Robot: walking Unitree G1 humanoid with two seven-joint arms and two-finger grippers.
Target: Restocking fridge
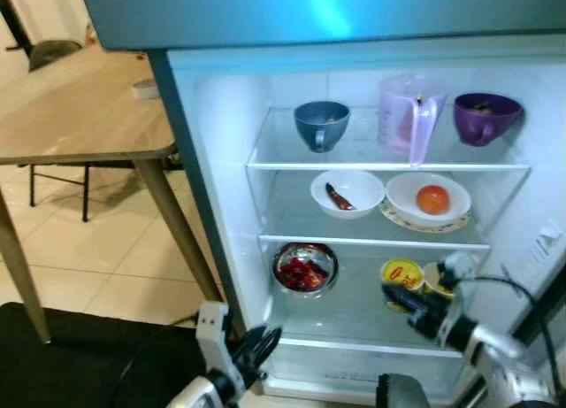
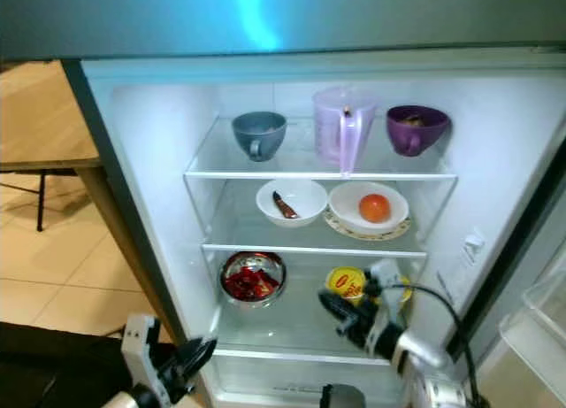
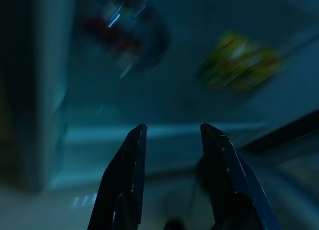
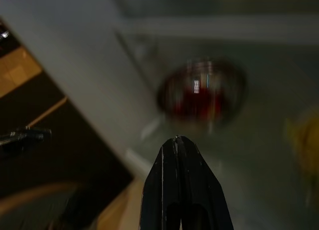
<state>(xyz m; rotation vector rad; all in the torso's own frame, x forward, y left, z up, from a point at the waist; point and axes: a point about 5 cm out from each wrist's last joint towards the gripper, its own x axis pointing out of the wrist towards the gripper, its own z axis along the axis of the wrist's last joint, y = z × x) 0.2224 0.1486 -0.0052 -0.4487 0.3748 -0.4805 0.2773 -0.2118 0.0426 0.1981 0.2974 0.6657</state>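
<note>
Fridge (image 1: 221,204) stands open as my right claw (image 1: 402,299), pressed together, hovers in front of the yellow tub (image 1: 403,274); my left claw (image 1: 261,346), spread, waits below.

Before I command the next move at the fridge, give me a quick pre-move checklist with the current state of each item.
1. Fridge open, shelves reachable: ok.
2. Right gripper position: ok, in front of the bottom shelf and the yellow tub.
3. Right gripper empty: ok, fingers shut together with nothing between them.
4. Left gripper free: ok, open and empty, low in front of the fridge.
5. Yellow tub settled on the shelf: cannot tell, the right gripper hides its base.
6. Steel bowl clear of the right gripper: ok, it stands apart on the bottom shelf.
</note>
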